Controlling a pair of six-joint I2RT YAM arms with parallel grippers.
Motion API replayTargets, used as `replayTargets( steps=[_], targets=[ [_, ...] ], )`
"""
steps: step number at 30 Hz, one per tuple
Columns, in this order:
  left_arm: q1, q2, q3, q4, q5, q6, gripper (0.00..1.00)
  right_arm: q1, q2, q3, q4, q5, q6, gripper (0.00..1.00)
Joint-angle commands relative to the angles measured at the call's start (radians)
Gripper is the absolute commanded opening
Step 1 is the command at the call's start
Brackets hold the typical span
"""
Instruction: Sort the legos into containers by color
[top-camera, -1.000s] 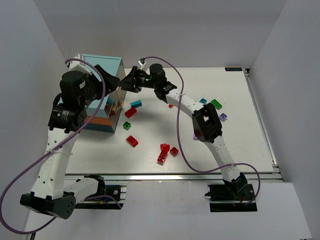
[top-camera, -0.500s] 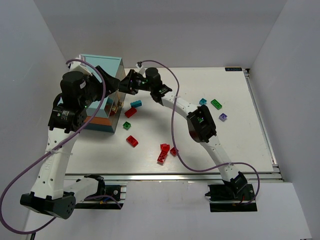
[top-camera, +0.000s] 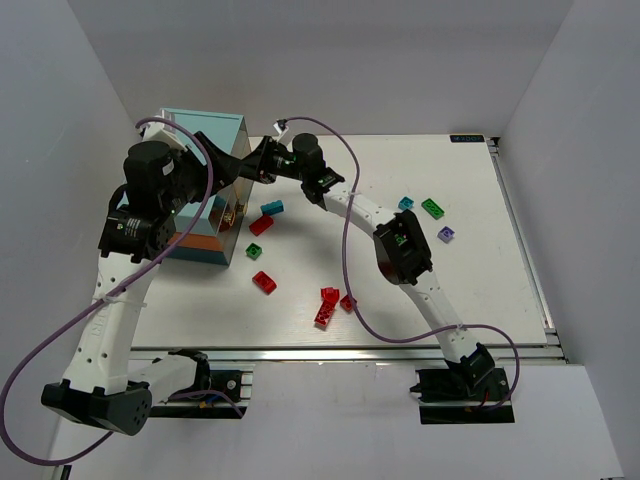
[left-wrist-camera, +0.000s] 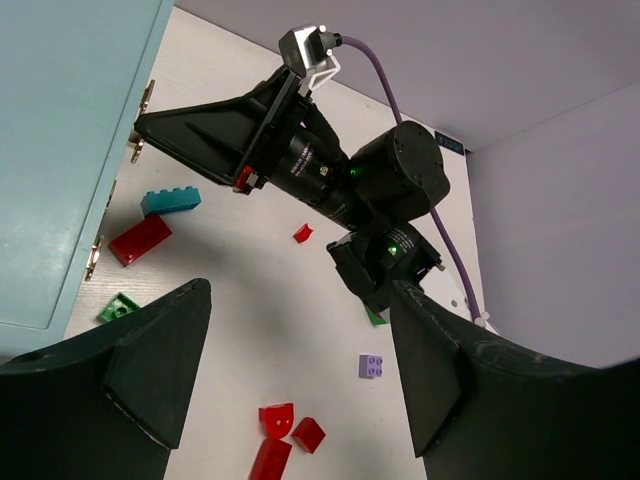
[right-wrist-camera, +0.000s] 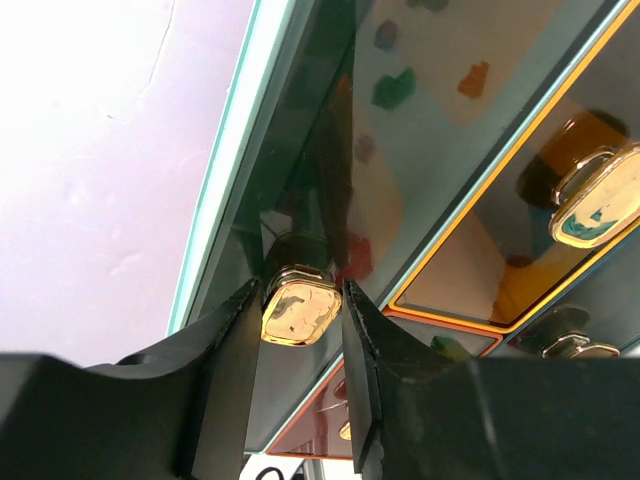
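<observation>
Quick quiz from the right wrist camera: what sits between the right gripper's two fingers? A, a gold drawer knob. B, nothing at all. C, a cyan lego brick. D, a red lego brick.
A: in the right wrist view the right gripper has its fingers pressed against either side of a gold knob on a drawer front.

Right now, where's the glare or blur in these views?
Right wrist: mirror-like reflections on the gold knob and glossy drawer fronts. Left wrist: its own fingers are dark, soft-edged silhouettes. Top external: evenly lit and sharp, with only faint shadows.
</observation>
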Motion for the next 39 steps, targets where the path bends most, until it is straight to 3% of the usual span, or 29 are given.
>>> replayTargets(
  steps=[1, 3, 5, 9, 23, 39],
  targets=[
    [0.005, -0.011, 0.008, -0.003, 0.010, -0.010, 0.82, 0.001, 0.022, 0.034, 0.055, 0.016, -0.003, 0.38],
    [0.005, -0.011, 0.006, -0.003, 0.007, -0.016, 0.82, 0.005, 0.022, 0.035, 0.063, 0.012, 0.001, 0.38],
    [0.005, -0.014, 0.002, 0.000, 0.007, -0.021, 0.82, 0.002, 0.024, 0.034, 0.065, 0.009, 0.003, 0.30],
    [-0.004, -0.016, -0.012, 0.009, 0.007, -0.025, 0.82, -0.004, 0.011, 0.012, 0.058, 0.006, 0.006, 0.07],
    [-0.004, -0.023, -0.081, 0.072, 0.035, -0.035, 0.82, -0.099, -0.130, -0.251, 0.163, -0.073, 0.001, 0.03],
    [-0.004, -0.019, -0.093, 0.114, 0.090, -0.019, 0.82, -0.199, -0.272, -0.446, 0.183, -0.155, -0.095, 0.11]
  ],
)
